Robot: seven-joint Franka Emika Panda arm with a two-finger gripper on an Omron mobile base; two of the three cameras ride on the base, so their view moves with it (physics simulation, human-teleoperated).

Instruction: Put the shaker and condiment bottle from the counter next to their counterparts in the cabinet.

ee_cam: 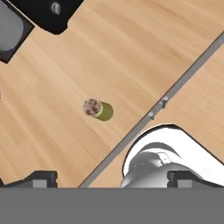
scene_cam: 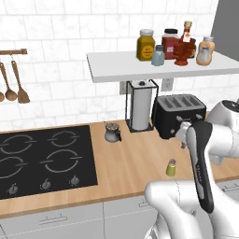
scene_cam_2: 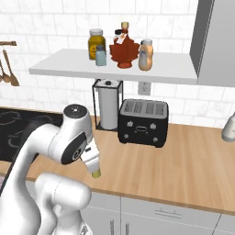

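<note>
hand view: the shaker (ee_cam: 98,109) is seen below the wide-open gripper (ee_cam: 112,177), and could be toppled by an off-centre descent.

This is a kitchen in a home. A black hob (scene_cam: 44,158) is set into a long wooden counter (scene_cam: 126,163), with a toaster (scene_cam: 179,113) and a paper towel roll (scene_cam: 140,109) at the back. Wooden spoons (scene_cam: 13,84) hang on the white tiled wall (scene_cam: 56,42), and jars sit on a white shelf (scene_cam: 140,70).

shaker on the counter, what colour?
Olive-yellow body with a speckled brownish-grey top; the shaker shows best in the hand view.
</note>
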